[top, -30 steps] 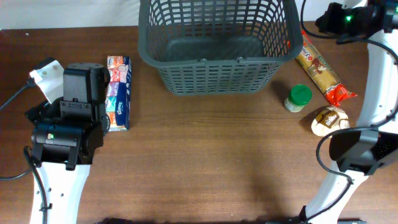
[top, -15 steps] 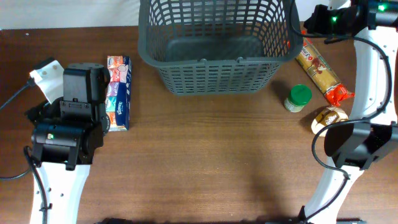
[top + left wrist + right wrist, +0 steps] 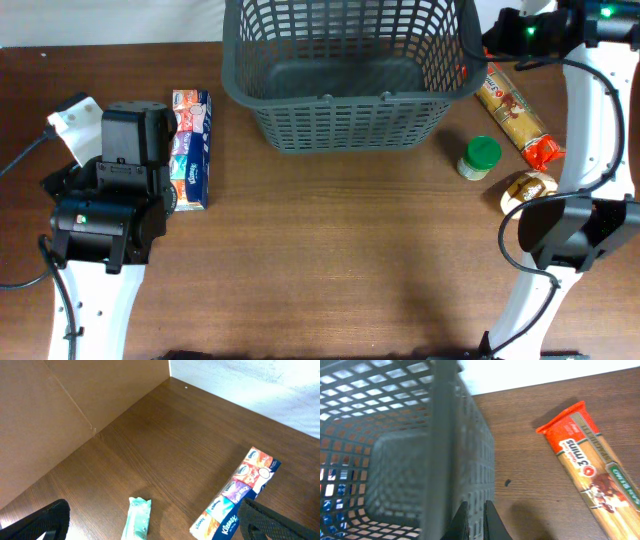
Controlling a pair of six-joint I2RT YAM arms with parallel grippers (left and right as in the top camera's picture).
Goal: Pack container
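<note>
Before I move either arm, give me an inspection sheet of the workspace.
Surface: brown wooden table, no spills seen.
Job's things: container upright at the far edge, nothing seen inside.
Clutter: tissue pack left; spaghetti packet, green-lidded jar, round pouch right; small green sachet below the left pincer.
Pincers: left pincer open above the table; right pincer shut beside the container's right wall.
Cables: black cable beside left arm; cable loop at right arm.
Surroundings: white wall beyond the table.
</note>
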